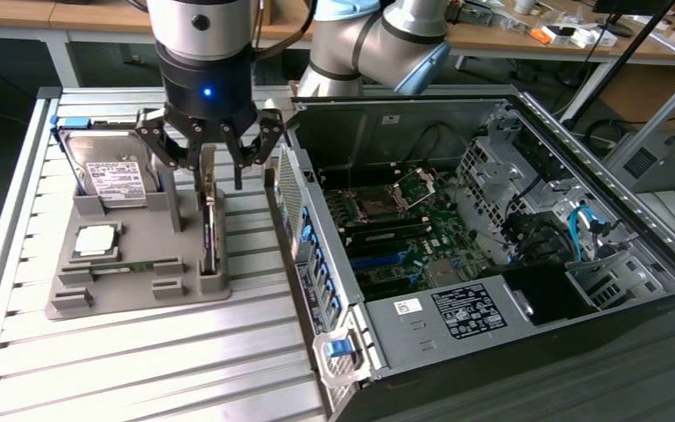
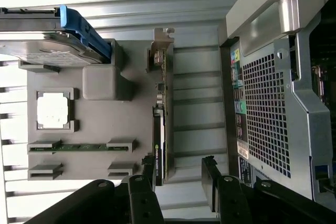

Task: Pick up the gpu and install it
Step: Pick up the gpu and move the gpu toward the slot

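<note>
The gpu (image 1: pixel 210 237) stands on its edge in a slot at the exterior view's right side of the grey holder (image 1: pixel 138 294), and from there it looks like a thin dark board. The wrist view has the gpu (image 2: pixel 160 114) edge-on, with its silver bracket at one end. My gripper (image 1: pixel 206 180) hangs straight above the card's bracket end, open, with a finger on each side and nothing held. In the wrist view the gripper (image 2: pixel 178 182) has one dark finger (image 2: pixel 144 187) close beside the card and the other farther off.
The holder also carries a hard drive (image 1: pixel 109 176) with a white label, a square silver CPU (image 1: pixel 95 239) and a memory stick (image 2: pixel 79 148). The open computer case (image 1: pixel 490 220) lies close on the exterior view's right, motherboard exposed. Everything rests on a slatted metal table (image 1: pixel 173 369).
</note>
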